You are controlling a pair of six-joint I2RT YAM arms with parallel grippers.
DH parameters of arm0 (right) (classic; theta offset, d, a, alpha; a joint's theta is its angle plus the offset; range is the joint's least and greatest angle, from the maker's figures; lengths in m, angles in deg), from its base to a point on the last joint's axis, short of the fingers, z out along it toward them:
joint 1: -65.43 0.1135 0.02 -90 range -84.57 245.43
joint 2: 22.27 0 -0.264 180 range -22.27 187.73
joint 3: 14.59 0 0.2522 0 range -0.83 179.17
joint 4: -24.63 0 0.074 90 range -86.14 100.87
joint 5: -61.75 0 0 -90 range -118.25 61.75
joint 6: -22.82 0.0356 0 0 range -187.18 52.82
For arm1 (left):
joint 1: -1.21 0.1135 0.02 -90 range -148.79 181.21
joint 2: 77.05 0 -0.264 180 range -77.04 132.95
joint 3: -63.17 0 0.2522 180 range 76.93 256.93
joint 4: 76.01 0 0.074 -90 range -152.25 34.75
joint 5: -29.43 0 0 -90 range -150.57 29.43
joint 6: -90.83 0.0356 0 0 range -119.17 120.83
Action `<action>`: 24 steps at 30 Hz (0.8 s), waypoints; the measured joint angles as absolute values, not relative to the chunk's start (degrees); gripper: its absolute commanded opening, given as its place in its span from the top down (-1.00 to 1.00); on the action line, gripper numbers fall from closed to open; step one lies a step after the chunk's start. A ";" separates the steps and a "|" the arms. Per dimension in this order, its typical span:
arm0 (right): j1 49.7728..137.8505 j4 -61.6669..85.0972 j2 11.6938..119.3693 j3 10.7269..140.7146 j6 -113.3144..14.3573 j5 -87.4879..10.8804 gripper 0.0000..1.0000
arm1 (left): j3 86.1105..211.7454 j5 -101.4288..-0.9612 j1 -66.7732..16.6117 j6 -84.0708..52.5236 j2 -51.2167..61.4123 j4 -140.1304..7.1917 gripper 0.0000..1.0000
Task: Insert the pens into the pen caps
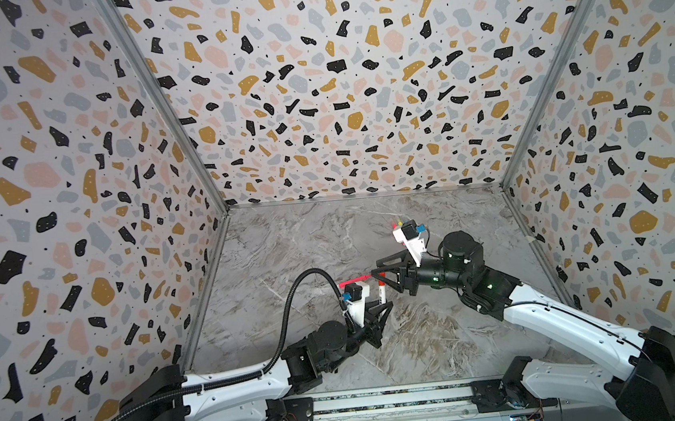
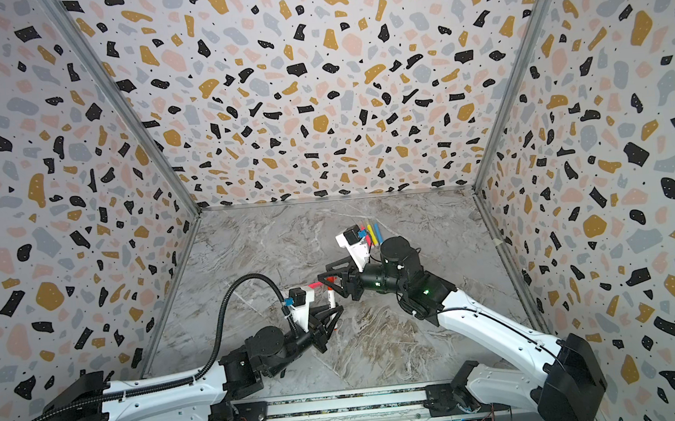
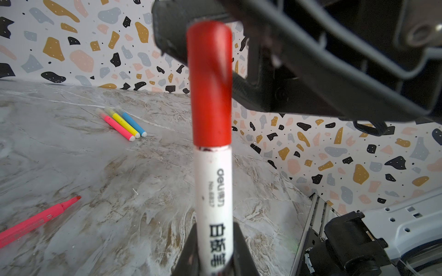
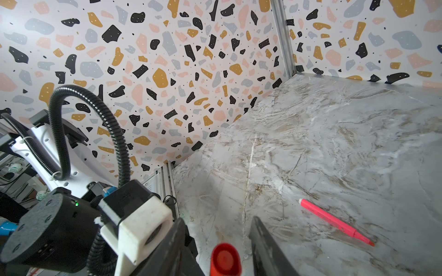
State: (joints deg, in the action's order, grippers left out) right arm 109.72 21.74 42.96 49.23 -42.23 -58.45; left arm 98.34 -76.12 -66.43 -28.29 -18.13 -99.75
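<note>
My left gripper (image 3: pixel 214 230) is shut on a white pen (image 3: pixel 212 191) with black print and holds it upright. A red pen cap (image 3: pixel 209 83) sits on the pen's upper end. In both top views the pen (image 1: pixel 382 295) stands between the two grippers. My right gripper (image 4: pixel 218 222) is open, its jaws standing either side of the red cap (image 4: pixel 224 259) with a gap on each side. A neon pink pen (image 3: pixel 35 221) lies uncapped on the marble table (image 1: pixel 309 239), also in the right wrist view as the pink pen (image 4: pixel 334 221).
A pink pen (image 3: pixel 117 124), a yellow pen (image 3: pixel 123 121) and a blue pen (image 3: pixel 132 123) lie side by side near the back of the table, partly behind the right wrist camera (image 2: pixel 350 237) in a top view. Terrazzo walls close in three sides.
</note>
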 measured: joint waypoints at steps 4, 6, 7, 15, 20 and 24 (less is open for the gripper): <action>109.72 21.50 43.49 49.23 -42.23 -57.57 0.08 | 98.34 -76.12 -66.43 -28.31 -18.13 -99.77 0.98; 109.74 21.54 43.49 49.23 -42.23 -57.38 0.15 | 98.34 -76.12 -66.43 -28.29 -18.13 -99.75 0.98; 109.77 21.54 43.49 49.23 -42.16 -57.33 0.19 | 98.34 -76.12 -66.43 -28.31 -18.13 -99.75 0.98; 109.92 21.54 43.57 49.23 -42.29 -57.33 0.45 | 98.34 -76.14 -66.43 -28.31 -18.15 -99.75 0.98; 110.20 21.56 43.60 49.21 -42.25 -57.53 0.61 | 98.34 -76.18 -66.43 -28.31 -18.17 -99.64 0.98; 110.42 21.72 43.60 49.21 -42.12 -57.57 0.77 | 98.40 -76.49 -66.43 -28.31 -18.35 -99.40 0.99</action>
